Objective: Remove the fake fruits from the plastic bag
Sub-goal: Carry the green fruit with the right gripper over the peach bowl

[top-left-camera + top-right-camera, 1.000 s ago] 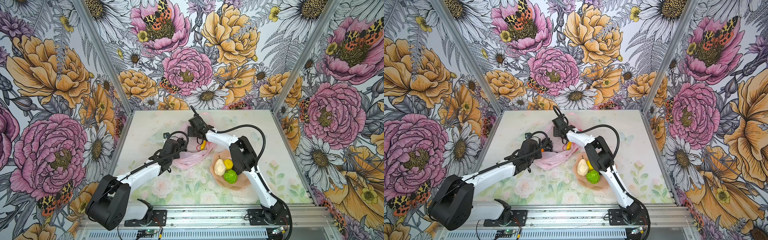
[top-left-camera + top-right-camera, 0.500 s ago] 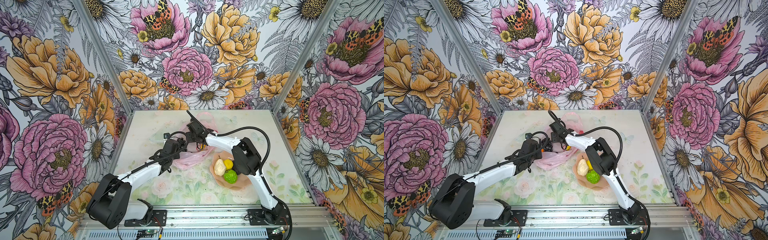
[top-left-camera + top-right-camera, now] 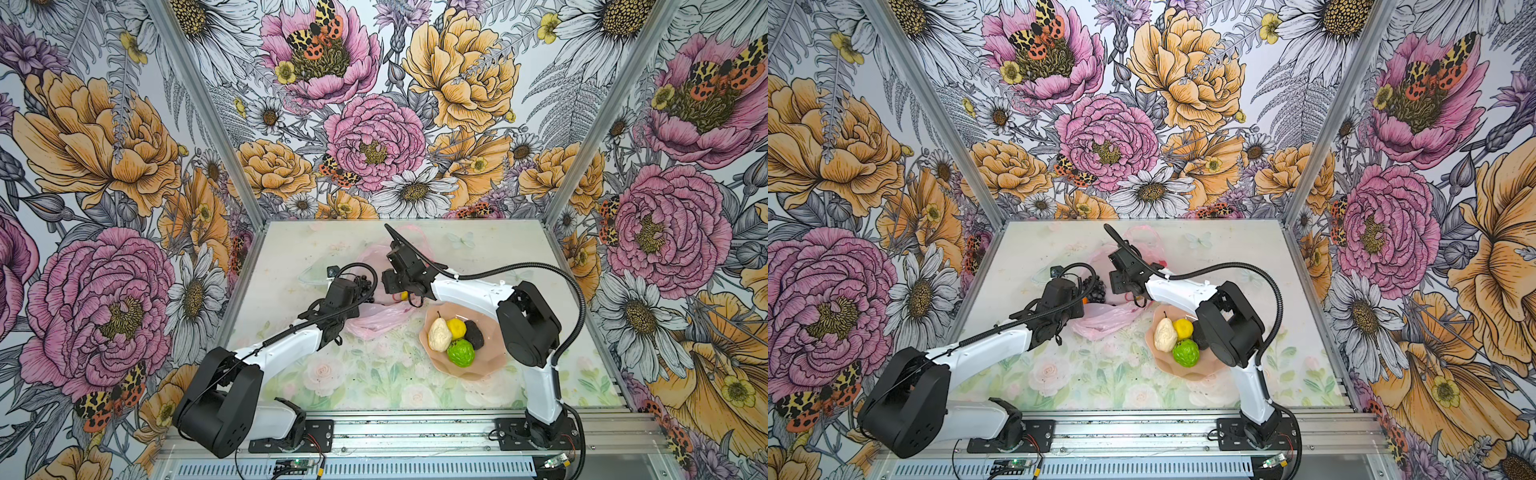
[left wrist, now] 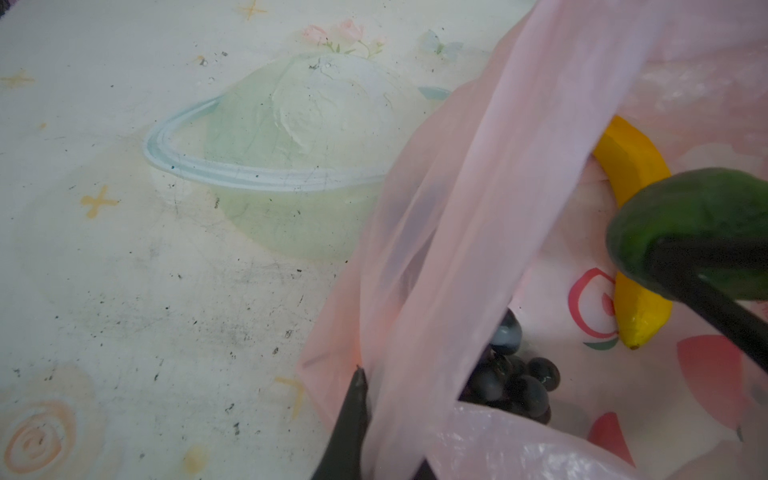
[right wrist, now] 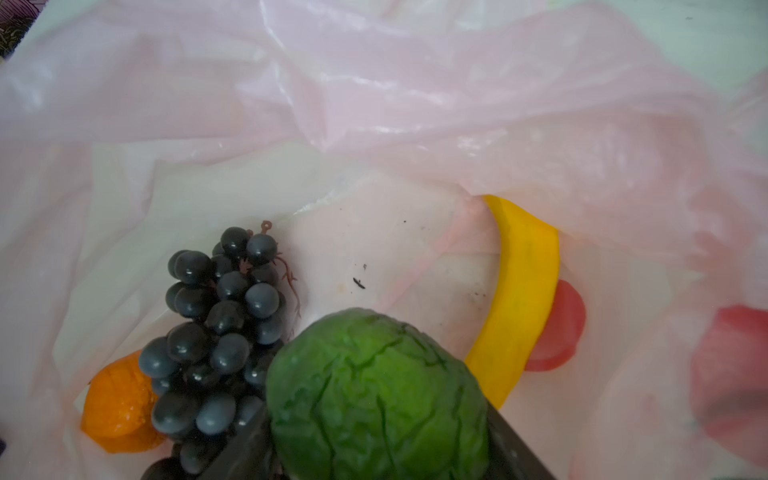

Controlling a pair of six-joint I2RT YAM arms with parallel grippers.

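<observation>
The pink plastic bag (image 3: pixel 374 320) (image 3: pixel 1104 320) lies open mid-table. Inside it I see a dark grape bunch (image 5: pixel 220 324) (image 3: pixel 1094 289), an orange (image 5: pixel 116 407) and a yellow banana (image 5: pixel 519 299) (image 4: pixel 631 166). My right gripper (image 5: pixel 376 415) (image 3: pixel 395 286) is inside the bag's mouth, shut on a dark green wrinkled fruit (image 5: pixel 374 386) (image 4: pixel 698 216), just above the grapes. My left gripper (image 4: pixel 374 399) (image 3: pixel 365 286) is shut on the bag's rim film (image 4: pixel 436 270) and holds it up.
A peach-pink scalloped dish (image 3: pixel 490 361) (image 3: pixel 1183 372) sits right of the bag. It holds a cream pear (image 3: pixel 438 334), a lemon (image 3: pixel 457 328), a black lumpy fruit (image 3: pixel 473 332) and a bumpy bright green fruit (image 3: pixel 461 353). The right arm's elbow (image 3: pixel 528 324) hangs over the dish's right side.
My right gripper has moved a little nearer and higher. The left arm has stayed in place, holding the bag.
</observation>
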